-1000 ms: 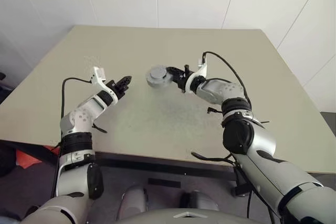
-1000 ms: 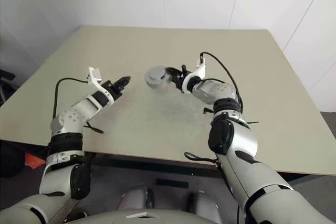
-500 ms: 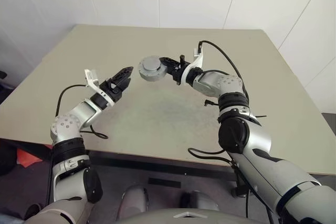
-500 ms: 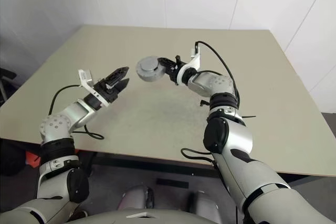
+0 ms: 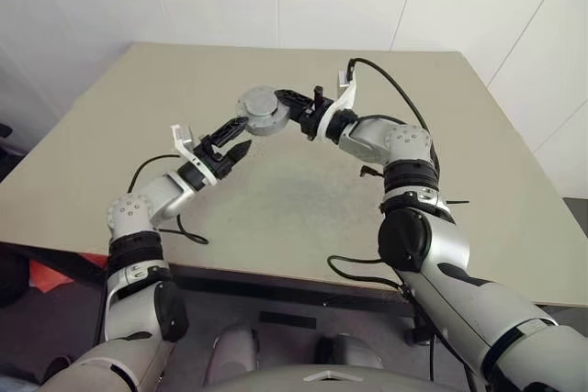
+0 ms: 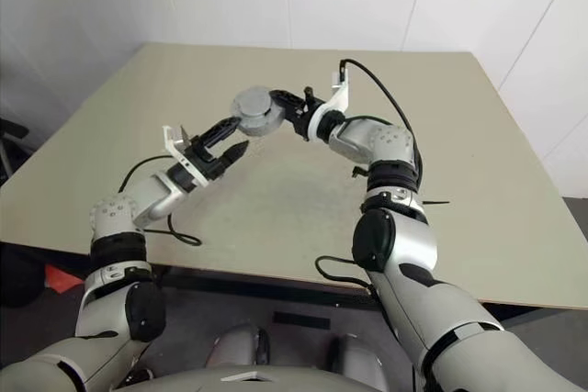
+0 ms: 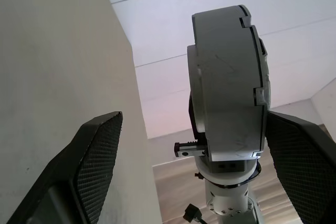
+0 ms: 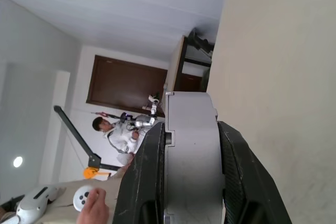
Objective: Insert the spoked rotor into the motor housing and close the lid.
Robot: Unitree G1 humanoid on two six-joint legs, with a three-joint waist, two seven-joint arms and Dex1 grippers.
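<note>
Grey motor housing (image 5: 259, 110), lid on, is clamped in the right hand (image 5: 283, 109); left hand (image 5: 230, 139) gapes empty alongside.

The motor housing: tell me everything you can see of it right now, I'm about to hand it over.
The motor housing is a short round cylinder of plain grey metal, lid on, with a seam and small notches round its side. It is held clear above the table, clamped across its flat faces by the right end effector. The left end effector is open with its fingers either side of the housing, not visibly touching it. The inside is hidden.
</note>
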